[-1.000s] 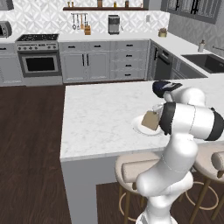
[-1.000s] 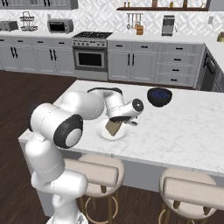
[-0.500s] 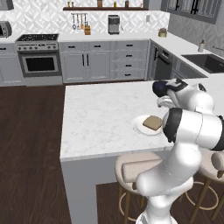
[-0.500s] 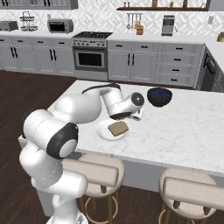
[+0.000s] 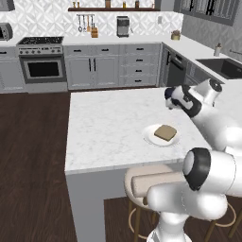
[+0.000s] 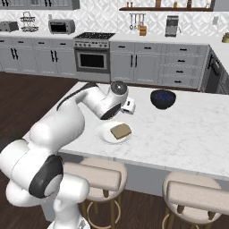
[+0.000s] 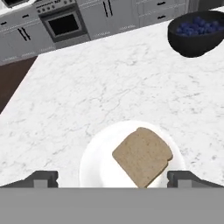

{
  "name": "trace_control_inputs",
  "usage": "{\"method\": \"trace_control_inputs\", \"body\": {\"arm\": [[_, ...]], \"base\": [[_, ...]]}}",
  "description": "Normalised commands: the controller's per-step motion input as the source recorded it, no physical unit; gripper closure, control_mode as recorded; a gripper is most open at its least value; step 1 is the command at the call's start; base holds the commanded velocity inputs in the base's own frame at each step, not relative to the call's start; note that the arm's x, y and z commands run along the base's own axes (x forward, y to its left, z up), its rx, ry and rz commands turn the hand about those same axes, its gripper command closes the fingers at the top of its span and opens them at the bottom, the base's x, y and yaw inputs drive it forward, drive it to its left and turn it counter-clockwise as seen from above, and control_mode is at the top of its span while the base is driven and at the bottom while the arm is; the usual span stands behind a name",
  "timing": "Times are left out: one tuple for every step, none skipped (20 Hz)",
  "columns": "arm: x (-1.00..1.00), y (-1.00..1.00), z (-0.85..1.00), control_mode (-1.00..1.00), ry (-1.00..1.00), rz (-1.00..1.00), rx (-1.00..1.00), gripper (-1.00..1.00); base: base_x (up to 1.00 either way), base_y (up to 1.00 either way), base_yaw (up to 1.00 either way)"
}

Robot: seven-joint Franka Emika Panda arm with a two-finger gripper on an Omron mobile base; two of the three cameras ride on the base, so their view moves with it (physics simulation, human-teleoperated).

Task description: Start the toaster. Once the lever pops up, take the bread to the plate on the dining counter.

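Note:
The bread (image 7: 142, 155), a tan slice with a darker crust, lies flat on the white plate (image 7: 94, 157) on the dining counter (image 5: 108, 123). It also shows as bread (image 5: 165, 133) on plate (image 5: 150, 138), and as bread (image 6: 120, 131) on plate (image 6: 105, 134). My gripper (image 7: 112, 179) hovers above the plate, open, with its fingertips (image 7: 41, 178) wide on either side and nothing between them. The hand (image 5: 171, 103) (image 6: 129, 106) hangs a little above and behind the plate. The toaster (image 6: 8, 26) stands far off on the wall counter.
A dark bowl of blueberries (image 6: 163, 98) (image 7: 197, 33) sits on the marble beyond the plate. Padded stools (image 6: 192, 197) stand along the counter's near edge. The oven (image 6: 92, 58) and grey cabinets line the far wall across dark wood floor.
A second ago the slice was between my fingers just over the plate. It now lies flat on the plate, and the open hand has lifted up and away from it.

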Motion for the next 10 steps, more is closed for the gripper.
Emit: {"method": "trace_control_inputs", "body": {"arm": [[-0.41, 0.48, 0.59, -1.00, 0.00, -0.02, -0.10, -1.00], [-0.43, 0.49, 0.48, -1.00, 0.02, -0.02, -0.13, -1.00], [-0.51, 0.44, 0.49, -1.00, 0.04, -0.02, -0.13, -1.00], [-0.53, 0.39, 0.51, -1.00, 0.05, -0.03, -0.13, -1.00], [-0.56, 0.34, 0.54, -1.00, 0.05, -0.03, -0.13, -1.00], [-0.61, 0.24, 0.51, -1.00, 0.05, -0.03, -0.14, -1.00], [-0.61, 0.10, 0.41, -1.00, 0.02, 0.00, -0.16, -1.00], [-0.65, 0.00, 0.30, -1.00, 0.00, 0.00, -0.16, -1.00], [-0.64, 0.00, 0.41, -1.00, 0.02, 0.00, -0.12, -1.00], [-0.73, 0.00, 0.39, -1.00, 0.01, 0.00, -0.12, -1.00]], "base": [[0.00, 0.00, 0.00], [0.00, 0.00, 0.00], [0.00, 0.00, 0.00], [0.00, 0.00, 0.00], [0.00, 0.00, 0.00], [0.00, 0.00, 0.00], [0.00, 0.00, 0.00], [0.00, 0.00, 0.00], [0.00, 0.00, 0.00], [0.00, 0.00, 0.00]]}}
